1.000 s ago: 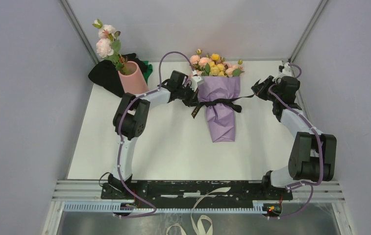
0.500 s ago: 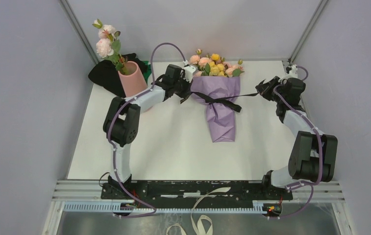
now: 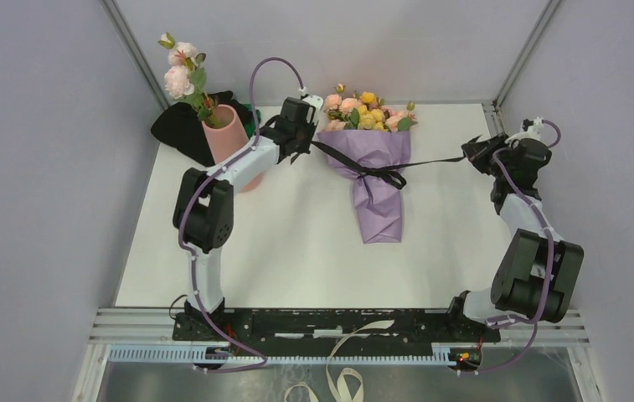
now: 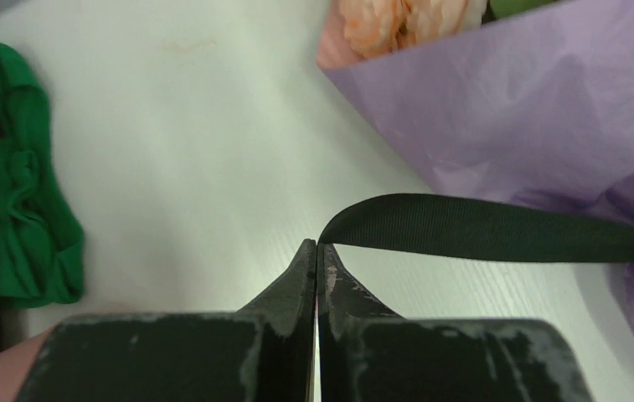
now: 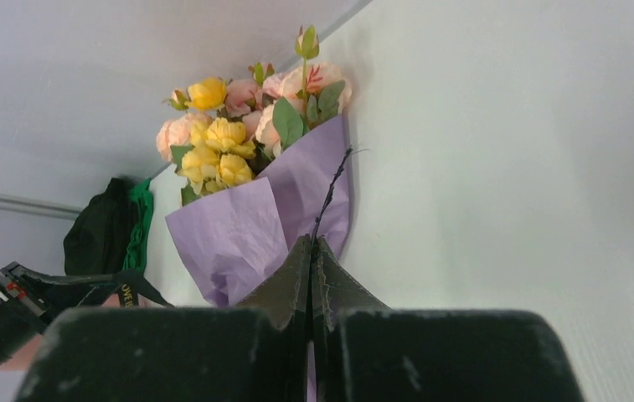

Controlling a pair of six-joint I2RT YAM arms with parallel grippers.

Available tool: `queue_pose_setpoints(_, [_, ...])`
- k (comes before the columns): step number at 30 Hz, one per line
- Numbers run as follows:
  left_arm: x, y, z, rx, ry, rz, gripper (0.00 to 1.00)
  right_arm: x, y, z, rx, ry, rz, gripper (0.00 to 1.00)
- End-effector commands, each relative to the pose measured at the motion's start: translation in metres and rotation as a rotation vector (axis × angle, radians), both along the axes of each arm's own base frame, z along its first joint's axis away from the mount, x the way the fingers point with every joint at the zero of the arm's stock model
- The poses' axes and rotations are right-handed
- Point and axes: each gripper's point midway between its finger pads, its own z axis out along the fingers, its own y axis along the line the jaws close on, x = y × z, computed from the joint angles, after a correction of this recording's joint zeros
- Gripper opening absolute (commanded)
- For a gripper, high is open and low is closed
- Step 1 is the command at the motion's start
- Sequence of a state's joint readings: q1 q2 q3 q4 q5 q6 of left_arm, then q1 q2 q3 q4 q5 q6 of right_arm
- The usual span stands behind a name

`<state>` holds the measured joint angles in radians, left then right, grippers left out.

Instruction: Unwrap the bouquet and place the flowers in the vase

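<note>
left claw (image 4: 317,248) | right claw (image 5: 313,244) | both clamped on ribbon (image 3: 430,161) ends | bouquet (image 3: 378,209) between

White table (image 3: 296,251), 4 things on it: bouquet (image 3: 378,180) flat at centre-back, blooms twd far edge, black ribbon (image 3: 430,162) round its middle; vase (image 3: 223,134) upright back-left; black cloth (image 3: 177,130) lump behind vase, green cloth (image 4: 28,209) beside it.

1. Your top view looks down from above and behind, over the whole table (image 3: 296,251).
2. Your left wrist camera sits close beside the bouquet (image 4: 506,109).
3. Your right wrist camera faces that bouquet from farther off and low, probably sharing the black cloth (image 5: 104,222) with the top view.
</note>
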<state>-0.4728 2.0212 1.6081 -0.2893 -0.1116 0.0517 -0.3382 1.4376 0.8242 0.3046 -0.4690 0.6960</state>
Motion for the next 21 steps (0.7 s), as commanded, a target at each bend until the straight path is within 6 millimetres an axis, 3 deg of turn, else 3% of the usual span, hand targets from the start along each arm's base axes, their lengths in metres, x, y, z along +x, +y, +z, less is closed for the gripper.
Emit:
queue_pose_setpoints(1, [0.018, 0.009, 0.079, -0.039, -0.138, 0.117, 0.02, -0.007, -0.016, 0.043, -0.024, -0.110, -0.041, 0.00])
queue_pose_setpoints(9, [0.029, 0.027, 0.107, -0.034, -0.171, 0.244, 0.02, -0.024, -0.035, 0.065, -0.030, -0.152, -0.100, 0.00])
queue_pose_setpoints(21, [0.030, 0.051, 0.166, -0.002, -0.268, 0.312, 0.02, -0.046, -0.053, 0.087, -0.031, -0.206, -0.174, 0.00])
